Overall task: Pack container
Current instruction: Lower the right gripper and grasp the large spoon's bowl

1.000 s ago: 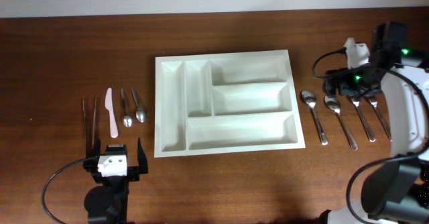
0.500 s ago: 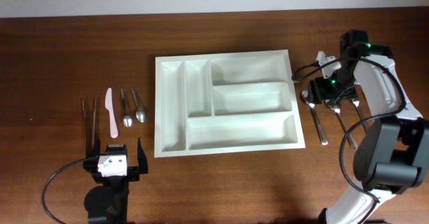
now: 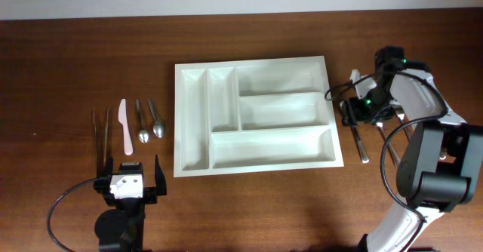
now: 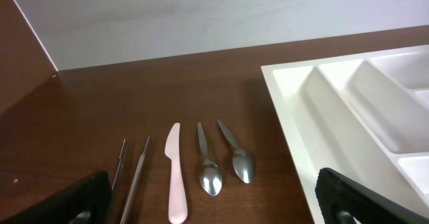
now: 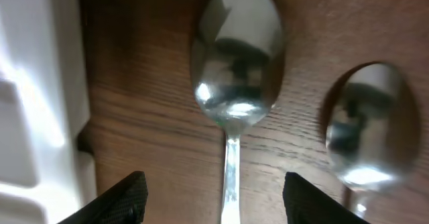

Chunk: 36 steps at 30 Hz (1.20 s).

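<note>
The white container point(image 3: 194, 124), a cutlery tray with five compartments, lies mid-table; its edge shows in the left wrist view point(image 4: 295, 127) and the right wrist view point(image 5: 40, 83). All its compartments look bare. My right gripper point(image 3: 355, 115) is open, low over the leftmost spoon point(image 5: 234, 70) of the row right of the tray, its fingers point(image 5: 214, 204) straddling the handle point(image 3: 361, 146). A second spoon point(image 5: 365, 133) lies beside it. My left gripper point(image 3: 129, 182) is open near the front edge, in front of the cutlery on the left.
Left of the tray lie a pair of chopsticks, a pink knife point(image 3: 124, 127) and two small spoons point(image 3: 149, 120). More cutlery point(image 3: 411, 135) lies under my right arm. The table's back edge meets a white wall.
My right gripper has moved left and down from the far right, to sit over the leftmost spoon beside the tray. The left arm has not moved.
</note>
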### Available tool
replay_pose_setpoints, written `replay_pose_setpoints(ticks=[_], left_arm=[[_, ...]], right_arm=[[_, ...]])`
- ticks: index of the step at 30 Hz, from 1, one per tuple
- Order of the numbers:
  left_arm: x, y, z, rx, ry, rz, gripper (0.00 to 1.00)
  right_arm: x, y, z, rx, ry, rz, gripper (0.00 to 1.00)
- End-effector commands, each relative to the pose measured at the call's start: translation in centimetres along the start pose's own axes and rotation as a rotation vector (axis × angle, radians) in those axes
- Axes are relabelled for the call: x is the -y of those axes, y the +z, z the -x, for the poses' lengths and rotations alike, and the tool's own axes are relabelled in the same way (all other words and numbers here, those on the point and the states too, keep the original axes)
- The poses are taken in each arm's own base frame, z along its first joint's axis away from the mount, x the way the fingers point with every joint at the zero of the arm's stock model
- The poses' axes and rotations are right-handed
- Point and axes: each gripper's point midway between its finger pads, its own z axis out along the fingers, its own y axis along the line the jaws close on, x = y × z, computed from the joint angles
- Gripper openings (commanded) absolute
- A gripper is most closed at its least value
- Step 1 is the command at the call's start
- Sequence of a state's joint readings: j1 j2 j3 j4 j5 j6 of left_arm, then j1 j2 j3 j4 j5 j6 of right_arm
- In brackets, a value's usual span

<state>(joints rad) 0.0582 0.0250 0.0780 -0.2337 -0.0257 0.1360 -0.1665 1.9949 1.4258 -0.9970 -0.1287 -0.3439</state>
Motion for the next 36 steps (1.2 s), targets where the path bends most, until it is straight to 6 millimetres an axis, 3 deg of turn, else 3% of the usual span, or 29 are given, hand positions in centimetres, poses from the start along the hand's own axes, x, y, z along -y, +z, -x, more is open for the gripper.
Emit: replay_pose_setpoints(ticks=[1, 4, 9, 15, 21, 22, 25, 36], left_arm=[[0.3, 0.0, 0.0, 0.009, 0.017, -0.016, 0.99], [0.3, 0.0, 0.0, 0.009, 0.017, -0.016, 0.99], [0.3, 0.0, 0.0, 0.009, 0.017, -0.016, 0.99], [0.3, 0.0, 0.0, 0.009, 0.017, -0.016, 0.99], [0.3, 0.0, 0.0, 0.009, 0.017, -0.016, 0.99], [0.3, 0.0, 0.0, 0.009, 0.017, -0.016, 0.99], [0.3, 0.0, 0.0, 0.009, 0.017, -0.016, 0.99], [0.3, 0.0, 0.0, 0.009, 0.017, -0.016, 0.99]], right_arm=[[-0.2, 2.0, -1.3, -0.039, -0.002, 0.006, 0.64], [-0.2, 2.7, -1.6, -0.037, -0.002, 0.005, 0.57], [-0.1, 3.1, -1.6, -0.028, -0.003, 0.001, 0.35], [0.0, 3.1, -1.3, -0.016, -0.004, -0.004, 0.23], [0.1, 3.1, -1.0, -0.005, -0.006, -0.008, 0.24], [0.2, 3.1, -1.0, -0.002, -0.006, -0.011, 0.31], [0.7, 3.1, -0.7, 0.006, -0.008, -0.037, 0.35], [1.8, 3.0, 1.0, 0.071, -0.016, -0.092, 0.35]])
